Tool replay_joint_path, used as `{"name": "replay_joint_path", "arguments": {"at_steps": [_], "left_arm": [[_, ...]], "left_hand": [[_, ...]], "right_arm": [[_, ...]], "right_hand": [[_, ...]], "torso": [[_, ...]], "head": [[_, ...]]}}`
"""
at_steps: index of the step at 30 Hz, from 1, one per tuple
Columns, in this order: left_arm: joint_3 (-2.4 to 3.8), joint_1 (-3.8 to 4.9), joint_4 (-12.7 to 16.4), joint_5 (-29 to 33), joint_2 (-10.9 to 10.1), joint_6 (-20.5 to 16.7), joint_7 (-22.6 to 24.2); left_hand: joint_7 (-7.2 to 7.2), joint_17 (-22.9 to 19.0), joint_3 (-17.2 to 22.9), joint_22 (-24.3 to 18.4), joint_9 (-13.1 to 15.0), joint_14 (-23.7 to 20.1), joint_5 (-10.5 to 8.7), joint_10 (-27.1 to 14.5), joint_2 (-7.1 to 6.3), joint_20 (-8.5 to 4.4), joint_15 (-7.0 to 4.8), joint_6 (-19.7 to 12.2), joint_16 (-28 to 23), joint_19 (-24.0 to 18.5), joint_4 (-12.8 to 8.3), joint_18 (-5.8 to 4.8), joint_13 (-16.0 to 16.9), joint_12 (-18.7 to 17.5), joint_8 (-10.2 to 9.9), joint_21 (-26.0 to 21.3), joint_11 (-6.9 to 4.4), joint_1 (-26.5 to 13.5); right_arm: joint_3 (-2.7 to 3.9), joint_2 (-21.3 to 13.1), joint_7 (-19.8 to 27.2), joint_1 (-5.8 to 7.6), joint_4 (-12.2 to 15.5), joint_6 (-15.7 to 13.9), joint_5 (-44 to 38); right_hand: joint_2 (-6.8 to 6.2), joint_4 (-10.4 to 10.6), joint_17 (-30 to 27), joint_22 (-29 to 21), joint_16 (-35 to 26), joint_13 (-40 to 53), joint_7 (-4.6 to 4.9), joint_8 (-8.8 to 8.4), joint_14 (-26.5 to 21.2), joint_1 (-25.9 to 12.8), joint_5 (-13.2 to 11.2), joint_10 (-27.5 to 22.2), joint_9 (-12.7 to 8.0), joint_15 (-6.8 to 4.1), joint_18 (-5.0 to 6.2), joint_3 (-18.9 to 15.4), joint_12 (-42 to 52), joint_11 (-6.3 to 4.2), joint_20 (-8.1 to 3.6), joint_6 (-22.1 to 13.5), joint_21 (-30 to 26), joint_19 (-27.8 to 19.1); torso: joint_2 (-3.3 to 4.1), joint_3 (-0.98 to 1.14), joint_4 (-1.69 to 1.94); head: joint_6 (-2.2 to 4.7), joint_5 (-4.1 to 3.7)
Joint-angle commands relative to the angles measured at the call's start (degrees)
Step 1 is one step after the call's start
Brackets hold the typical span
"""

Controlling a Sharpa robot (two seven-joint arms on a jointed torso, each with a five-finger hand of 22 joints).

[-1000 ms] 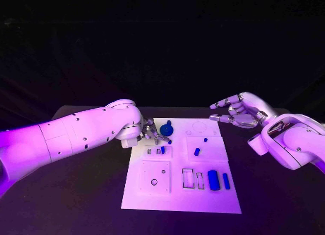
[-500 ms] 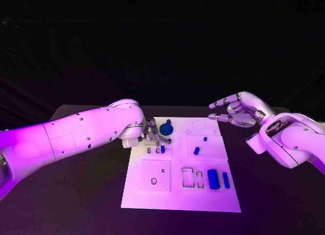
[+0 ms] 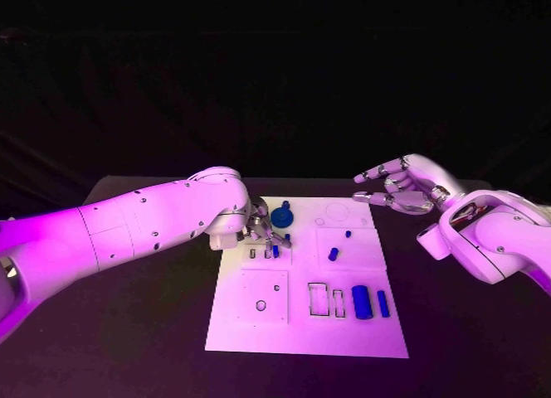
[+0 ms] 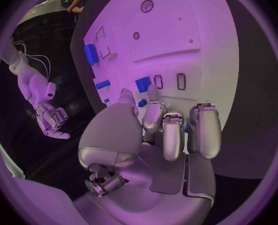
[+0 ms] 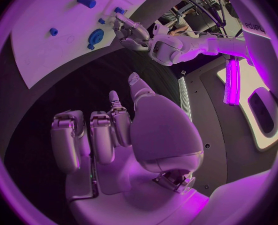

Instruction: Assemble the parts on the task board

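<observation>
1. The board (image 3: 305, 332) lies flat in the middle of the black table (image 3: 120, 348), its long side running near to far.
2. The left hand (image 3: 259, 227) sits low over the board's far-left part, fingers bent down around a small blue part (image 4: 143, 84) by two narrow slots.
3. In the left wrist view the fingertips (image 4: 153, 92) touch or nearly touch that part; whether it is truly pinched cannot be told, since the fingers cover the contact.
4. A round blue part (image 3: 281, 219) lies just right of the left hand, clear of its fingers.
5. Two small blue parts (image 3: 333, 255) sit near the board's middle right, too small to make out in shape.
6. A thick blue block (image 3: 362, 303) and a thinner blue bar (image 3: 383, 304) lie side by side on the near right, beside two empty rectangular slots (image 3: 319, 301).
7. The right hand (image 3: 402, 189) hovers off the board's far-right corner, fingers apart and loosely curled, holding nothing.
8. The right wrist view confirms its palm (image 5: 154, 135) is bare, with the board's far edge well apart from it.
</observation>
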Motion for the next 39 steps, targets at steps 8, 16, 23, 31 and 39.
{"name": "replay_joint_path", "arguments": {"at_steps": [8, 16, 23, 31, 39], "left_arm": [[-0.04, 0.02, -0.17, -0.27, 0.17, 1.77, -0.05], [-0.05, 0.02, -0.14, -0.28, 0.17, 2.26, -0.06], [-0.05, 0.02, -0.15, -0.28, 0.22, 2.4, -0.03], [-0.05, 0.02, -0.23, -0.28, 0.4, 2.46, -0.01], [-0.05, 0.0, -0.35, -0.28, 0.59, 2.54, 0.03]], "left_hand": [[0.04, 15.09, 0.35, 0.5, 0.79, 6.15, 0.4, 0.28, 0.83, -0.03, -0.41, -0.8, 0.18, 0.35, -0.46, -0.98, -0.09, -0.01, 0.48, 0.26, 0.08, 2.14], [0.02, 15.09, 1.62, 0.68, 1.45, 6.15, 0.54, 0.27, 1.05, -0.05, -0.43, -1.07, 0.18, 0.33, -0.57, -1.0, -0.13, -0.04, 0.6, 0.33, 0.06, 4.01], [0.03, 15.09, 2.61, 0.71, 1.75, 6.15, 0.61, 0.28, 0.93, -0.05, -0.43, -1.2, 0.18, 0.3, -0.52, -1.0, -0.09, -0.01, 0.6, 0.34, 0.06, 4.82], [0.05, 15.09, 3.96, 0.73, 2.05, 6.15, 0.7, 0.24, 0.53, -0.05, -0.43, -1.3, 0.18, 0.26, -0.45, -0.99, -0.14, -0.06, 0.54, 0.34, 0.06, 5.6], [0.05, 15.09, 5.69, 0.84, 2.34, 6.15, 0.73, 0.26, 0.01, -0.04, -0.41, -1.34, 0.18, 0.25, -0.37, -1.01, -0.08, -0.02, 0.44, 0.37, 0.07, 6.18]], "right_arm": [[-0.02, 0.31, -0.17, -0.17, -0.24, 0.95, -0.72], [-0.03, 0.39, -0.19, -0.22, -0.34, 1.07, -0.72], [-0.03, 0.45, -0.16, -0.27, -0.36, 1.12, -0.72], [-0.04, 0.56, 0.03, -0.33, -0.36, 1.12, -0.73], [-0.04, 0.75, 0.12, -0.51, -0.41, 1.16, -1.36]], "right_hand": [[0.45, -0.02, 14.77, 12.5, 0.06, 8.77, -0.16, 0.11, 6.0, 0.31, 0.23, 0.44, 0.08, 0.34, -0.64, -0.4, -0.15, 0.1, 0.11, 0.19, -0.3, 4.63], [0.45, -0.02, 14.77, 12.5, 0.06, 8.77, -0.16, 0.11, 6.0, 0.31, 0.23, 0.44, 0.08, 0.34, -0.64, -0.4, -0.15, 0.1, 0.11, 0.19, -0.3, 4.63], [0.45, -0.02, 14.77, 12.5, 0.06, 8.77, -0.16, 0.11, 6.0, 0.31, 0.23, 0.44, 0.08, 0.34, -0.64, -0.4, -0.15, 0.1, 0.11, 0.19, -0.3, 4.63], [0.48, -0.07, 14.76, 12.51, 0.05, 8.77, -0.17, 0.09, 6.0, 0.47, 0.35, 0.45, 0.08, 0.33, -0.64, -0.51, -0.12, 0.09, 0.11, 0.18, -0.29, 4.64], [0.48, -0.07, 14.76, 12.51, 0.05, 8.77, -0.17, 0.09, 6.0, 0.47, 0.35, 0.45, 0.08, 0.33, -0.64, -0.51, -0.12, 0.09, 0.11, 0.18, -0.29, 4.64]], "torso": [[0.02, 0.01, 0.07], [0.05, 0.01, 0.0], [0.07, 0.0, 0.02], [0.08, 0.0, 0.06], [0.06, 0.02, 0.07]], "head": [[-0.09, -0.12], [-0.18, -0.04], [-0.17, -0.21], [-0.34, -0.28], [-0.51, -0.2]]}}
